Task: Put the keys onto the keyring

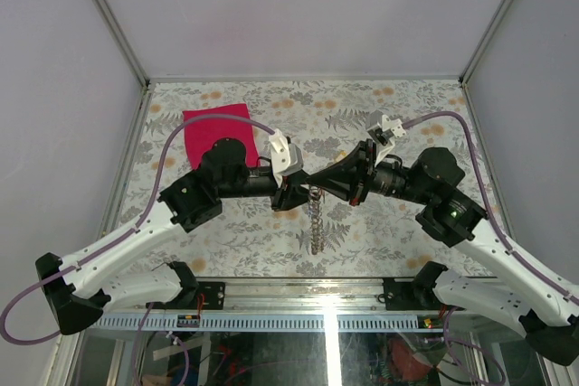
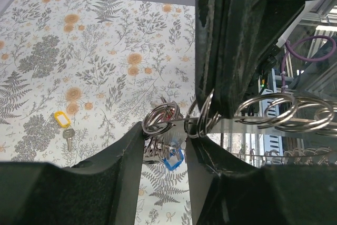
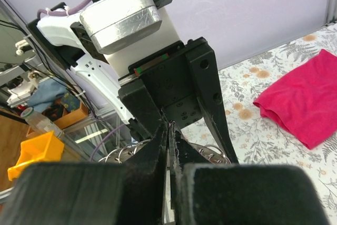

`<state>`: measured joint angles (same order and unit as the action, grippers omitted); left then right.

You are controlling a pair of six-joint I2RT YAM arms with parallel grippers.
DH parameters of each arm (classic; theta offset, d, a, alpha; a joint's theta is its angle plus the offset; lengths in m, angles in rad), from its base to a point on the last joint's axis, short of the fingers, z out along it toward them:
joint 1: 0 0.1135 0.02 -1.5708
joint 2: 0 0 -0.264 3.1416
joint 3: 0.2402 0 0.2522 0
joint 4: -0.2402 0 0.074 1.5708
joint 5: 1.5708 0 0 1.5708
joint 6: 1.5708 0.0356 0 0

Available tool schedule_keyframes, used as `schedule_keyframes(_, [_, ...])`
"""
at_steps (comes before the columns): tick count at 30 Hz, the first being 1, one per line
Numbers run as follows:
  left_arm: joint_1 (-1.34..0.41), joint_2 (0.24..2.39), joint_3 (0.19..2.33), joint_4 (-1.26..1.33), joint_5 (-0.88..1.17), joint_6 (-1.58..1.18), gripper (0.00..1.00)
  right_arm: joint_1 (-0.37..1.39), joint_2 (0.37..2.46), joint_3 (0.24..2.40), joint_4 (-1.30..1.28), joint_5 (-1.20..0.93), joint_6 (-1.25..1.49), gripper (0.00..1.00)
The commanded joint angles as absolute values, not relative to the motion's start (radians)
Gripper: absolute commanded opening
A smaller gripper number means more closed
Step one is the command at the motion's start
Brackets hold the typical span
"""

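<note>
My left gripper (image 2: pixel 165 130) is closed on the keyring (image 2: pixel 162 117), a silvery loop held above the table, with a small blue piece (image 2: pixel 174 159) hanging under it. A flat metal strip carrying several more rings (image 2: pixel 279 111) runs off to the right; from above it hangs as a chain (image 1: pixel 316 223) below the two grippers. My right gripper (image 3: pixel 169 127) is shut. Its dark fingertips (image 2: pixel 210 110) press against the rings beside the left gripper (image 1: pixel 294 189), and I cannot see anything pinched between them. One key with a yellow head (image 2: pixel 65 126) lies on the floral tabletop to the left.
A pink-red cloth (image 1: pixel 217 130) lies at the back left of the floral table, behind the left arm. Both arms meet over the middle of the table. The metal front rail (image 1: pixel 298 321) runs along the near edge.
</note>
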<state>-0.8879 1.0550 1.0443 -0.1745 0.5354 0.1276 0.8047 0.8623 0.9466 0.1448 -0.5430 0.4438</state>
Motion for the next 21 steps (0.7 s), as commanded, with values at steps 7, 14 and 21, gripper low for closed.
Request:
schedule_keyframes(7, [-0.89,1.049,1.122,-0.052,0.541,0.143,0.19,0.811,0.916,0.9,0.2,-0.604,0.511,0.0])
schedule_keyframes(14, [-0.891,0.992,1.091,-0.025,0.478,0.132,0.44,0.811,0.88,0.892,0.248,-0.605,0.485,0.0])
schedule_keyframes(21, [-0.89,0.905,1.057,-0.002,0.468,0.119,0.49,0.811,0.865,0.978,0.165,-0.668,0.374,0.0])
